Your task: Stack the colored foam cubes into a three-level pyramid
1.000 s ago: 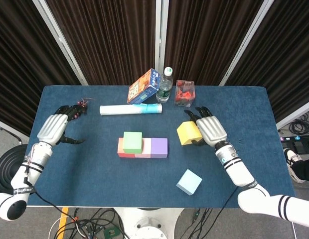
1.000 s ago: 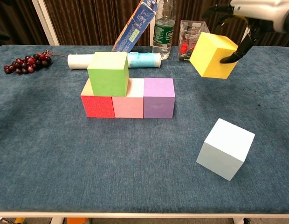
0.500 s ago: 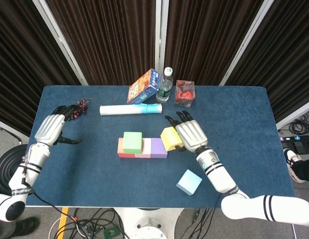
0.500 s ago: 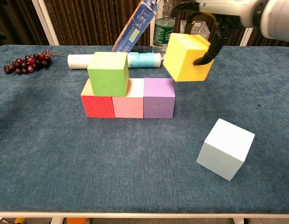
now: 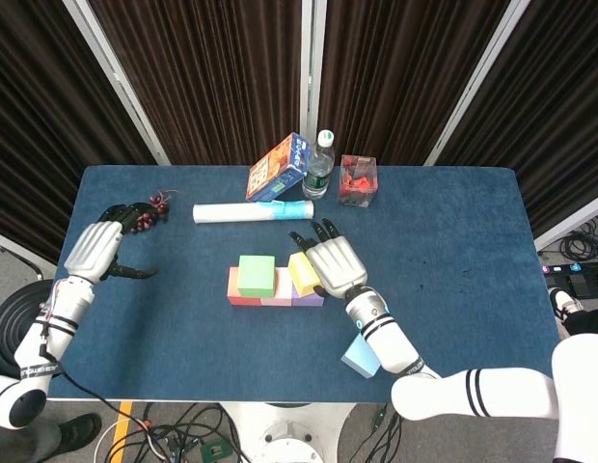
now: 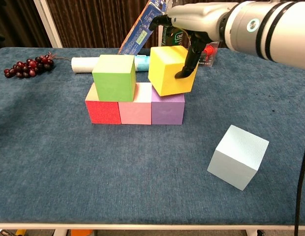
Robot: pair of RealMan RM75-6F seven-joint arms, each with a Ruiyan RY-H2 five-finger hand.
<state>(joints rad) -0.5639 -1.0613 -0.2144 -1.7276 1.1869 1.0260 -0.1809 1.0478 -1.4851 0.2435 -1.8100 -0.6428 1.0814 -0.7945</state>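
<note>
— Where does the head view look from?

— High up, tipped steeply down. It takes in the whole blue carpeted counter (image 5: 453,241), the dark curtains behind it, and cables on the floor.

— And the chest view?

— Lower and close, looking down from well above the counter, facing the far edge. It sees most of the counter.

— What do the two share?

— The row of foam cubes with the green foam cube (image 5: 257,275) (image 6: 113,77) on top, the pale blue foam cube (image 5: 365,353) (image 6: 238,156), the bunch of dark grapes (image 5: 156,201) (image 6: 27,66), and the right robot hand (image 5: 336,267) (image 6: 189,29).
</note>
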